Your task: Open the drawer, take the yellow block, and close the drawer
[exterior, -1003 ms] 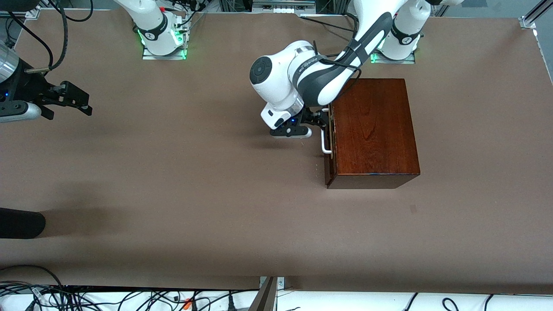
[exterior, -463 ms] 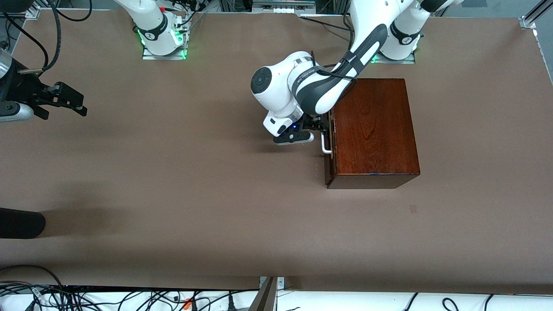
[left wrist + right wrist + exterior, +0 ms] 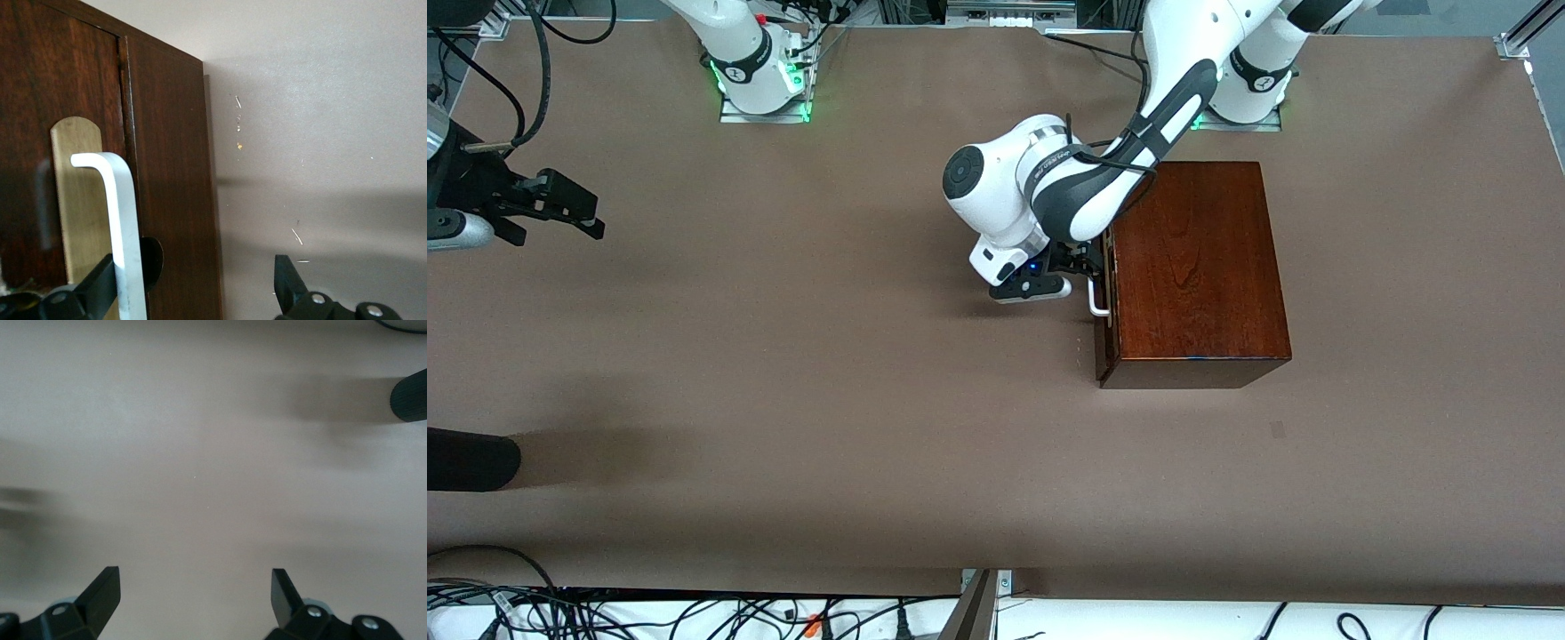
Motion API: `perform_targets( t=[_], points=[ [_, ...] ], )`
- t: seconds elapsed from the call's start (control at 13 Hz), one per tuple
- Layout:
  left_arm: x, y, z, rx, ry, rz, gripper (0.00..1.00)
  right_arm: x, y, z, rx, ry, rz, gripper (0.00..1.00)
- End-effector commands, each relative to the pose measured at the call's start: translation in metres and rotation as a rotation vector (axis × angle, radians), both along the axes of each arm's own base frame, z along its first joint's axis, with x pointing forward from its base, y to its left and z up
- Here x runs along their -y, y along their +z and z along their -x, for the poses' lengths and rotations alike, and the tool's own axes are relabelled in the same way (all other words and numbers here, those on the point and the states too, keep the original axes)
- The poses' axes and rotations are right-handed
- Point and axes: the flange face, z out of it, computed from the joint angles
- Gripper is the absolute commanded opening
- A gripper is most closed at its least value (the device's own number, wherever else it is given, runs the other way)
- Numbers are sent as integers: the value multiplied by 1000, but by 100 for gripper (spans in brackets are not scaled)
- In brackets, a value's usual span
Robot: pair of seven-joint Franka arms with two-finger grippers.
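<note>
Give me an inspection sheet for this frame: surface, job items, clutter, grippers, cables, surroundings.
Surface: brown table, bare over most of its area.
Job's things: drawer shut in the wooden box; white handle in reach; yellow block not seen.
Clutter: dark rounded object at the right arm's end of the table.
Grippers: left gripper open at the drawer front, one of its fingers beside the handle, not yet closed on it. Right gripper open, over bare table, waiting.
Cables: bundle along the table edge nearest the front camera; black cable on the left arm.
Surroundings: arm bases lit green.

Wooden box [image 3: 1196,267] sits toward the left arm's end of table [image 3: 783,400].
</note>
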Motion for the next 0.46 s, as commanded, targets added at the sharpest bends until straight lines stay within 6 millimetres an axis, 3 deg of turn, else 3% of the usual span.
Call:
perform_targets(
  t=[0.0,0.39],
  points=[
    [9,-2,1,33,-19,19,100,2,3,2,-3,3,5,100],
    [26,-2,2,56,-42,119,100,3,3,2,-3,1,5,100]
  ],
)
